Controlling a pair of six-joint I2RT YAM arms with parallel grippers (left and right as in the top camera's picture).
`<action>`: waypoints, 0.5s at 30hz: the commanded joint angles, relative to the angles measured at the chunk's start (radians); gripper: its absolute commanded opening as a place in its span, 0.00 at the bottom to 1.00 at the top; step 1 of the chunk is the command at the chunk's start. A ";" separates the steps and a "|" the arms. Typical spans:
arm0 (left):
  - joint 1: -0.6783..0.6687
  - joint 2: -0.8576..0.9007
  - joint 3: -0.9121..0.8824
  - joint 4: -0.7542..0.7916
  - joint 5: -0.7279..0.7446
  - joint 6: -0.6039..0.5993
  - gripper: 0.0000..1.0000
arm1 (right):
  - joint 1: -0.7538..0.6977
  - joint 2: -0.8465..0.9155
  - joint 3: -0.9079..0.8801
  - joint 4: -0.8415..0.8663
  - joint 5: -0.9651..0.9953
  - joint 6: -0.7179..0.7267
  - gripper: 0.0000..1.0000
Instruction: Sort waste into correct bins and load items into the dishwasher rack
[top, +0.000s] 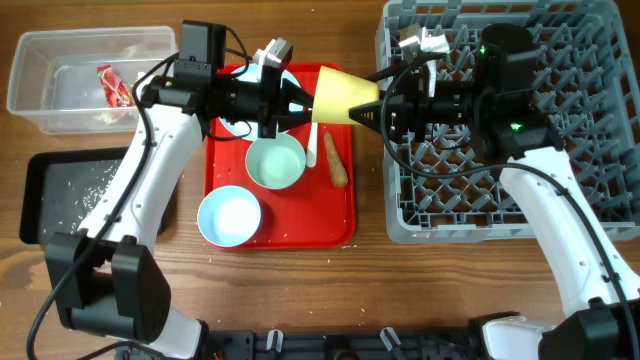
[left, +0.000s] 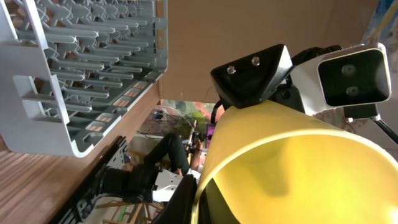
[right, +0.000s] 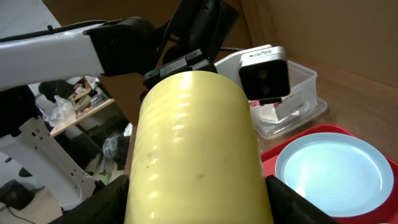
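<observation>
Nearest of all, the yellow cup (top: 345, 97) is held on its side in the air, above the right edge of the red tray (top: 300, 215) and just left of the dishwasher rack (top: 500, 228). Its wide rim is clamped by the left gripper (top: 306, 100), whose jaws are closed on the wall. The narrow end is flanked by the right gripper (top: 374, 112). Its fingers (right: 106, 202) are seen on either side of the cup, pressing it.

On the tray below are set a mint green bowl (top: 275, 163), a pale blue bowl (top: 230, 217), a pale blue plate (right: 329, 174), a white spoon (top: 311, 148) and a brown stick (top: 337, 160). Farther left, a red wrapper (top: 113, 87) is seen in the clear tub (top: 90, 36), and rice grains (top: 90, 190) are scattered in the black tray (top: 30, 200).
</observation>
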 joint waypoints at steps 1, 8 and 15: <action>-0.007 -0.018 0.009 0.002 0.020 -0.003 0.04 | 0.005 0.015 0.014 0.005 -0.025 -0.007 0.57; -0.007 -0.018 0.009 0.002 0.019 -0.002 0.06 | -0.027 0.015 0.014 0.005 -0.024 0.029 0.50; -0.006 -0.018 0.009 0.005 0.012 -0.002 0.11 | -0.081 0.015 0.014 0.004 -0.024 0.071 0.50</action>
